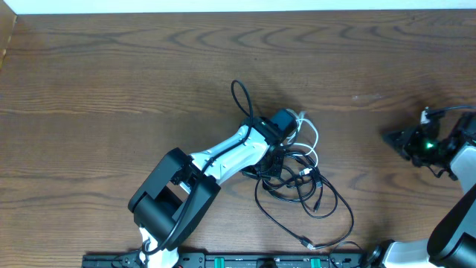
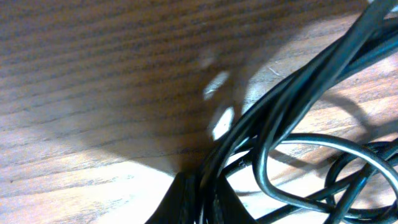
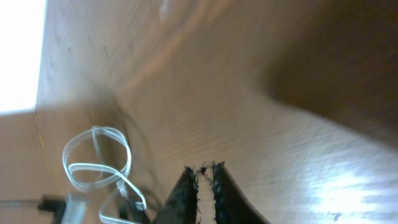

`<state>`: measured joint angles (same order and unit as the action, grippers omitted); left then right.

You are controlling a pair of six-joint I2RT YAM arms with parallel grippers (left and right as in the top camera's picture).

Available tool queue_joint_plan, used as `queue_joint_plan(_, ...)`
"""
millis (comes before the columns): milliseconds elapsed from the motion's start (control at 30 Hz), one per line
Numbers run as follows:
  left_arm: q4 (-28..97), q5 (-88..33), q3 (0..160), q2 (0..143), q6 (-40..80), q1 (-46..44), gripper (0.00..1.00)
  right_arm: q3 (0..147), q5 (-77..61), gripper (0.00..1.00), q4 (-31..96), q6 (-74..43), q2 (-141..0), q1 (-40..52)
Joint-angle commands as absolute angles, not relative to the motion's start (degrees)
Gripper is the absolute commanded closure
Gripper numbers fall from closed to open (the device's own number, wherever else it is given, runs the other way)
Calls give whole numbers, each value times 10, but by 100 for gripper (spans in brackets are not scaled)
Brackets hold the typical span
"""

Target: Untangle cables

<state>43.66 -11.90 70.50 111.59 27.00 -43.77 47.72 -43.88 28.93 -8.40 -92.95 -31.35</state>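
The cables (image 1: 297, 175) lie bundled in the middle of the table (image 1: 111, 74). The left hand (image 2: 202, 190) is clenched, it seems on black strands; lift slowly so the loops slide free. The right hand (image 3: 200, 180), nearly closed and empty, stands well apart and should pin the white cable (image 3: 99, 163).

Your left arm (image 1: 230, 152) slants across the table (image 1: 111, 74), and the left jaws are buried in the upper edge of the bundle, so you cannot see from here how they stand. The black cables (image 1: 297, 173) lie heaped just beside those jaws, on the side nearer the arm bases. One narrow black loop (image 1: 239, 95) sticks out past the jaws on the far side, and a long strand trails away from them to a small plug (image 1: 306, 242). The white cable (image 1: 312, 138) curls right beside the left jaws. The right jaws sit well apart from the bundle, pointing toward it, with a green light (image 1: 429, 145) glowing just behind them.
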Motion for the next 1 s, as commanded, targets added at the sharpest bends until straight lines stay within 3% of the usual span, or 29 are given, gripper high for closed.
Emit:
queue_joint_plan(0, 426, -164, 694, 1133, 230, -429, 92, 484, -439, 83, 324, -39, -922, -273)
queue_joint_plan(100, 425, -253, 711, 1123, 197, -423, 92, 484, -439, 71, 348, -15, -922, -236)
queue_joint_plan(200, 413, -262, 714, 1106, 197, -421, 91, 484, -439, 40, 367, -9, -922, -196)
queue_joint_plan(267, 403, -255, 714, 1103, 194, -421, 71, 483, -441, 30, 378, -1, -922, -169)
queue_joint_plan(300, 401, -251, 714, 1103, 193, -421, 57, 482, -441, 30, 381, 1, -922, -155)
queue_joint_plan(400, 400, -242, 714, 1103, 193, -421, 29, 473, -441, 29, 379, 14, -922, -120)
queue_joint_plan(433, 400, -242, 714, 1103, 193, -421, 23, 466, -441, 28, 374, 23, -922, -108)
queue_joint_plan(533, 399, -242, 714, 1103, 193, -421, 18, 436, -441, 26, 343, 24, -922, -85)
queue_joint_plan(800, 397, -242, 714, 1103, 194, -421, 16, 339, -448, 48, 178, -39, -922, -59)
queue_joint_plan(933, 397, -242, 714, 1103, 194, -421, 16, 332, -447, 99, 168, -55, -922, -59)
queue_joint_plan(967, 397, -242, 714, 1103, 194, -421, 16, 332, -438, 99, 170, -55, -922, -59)
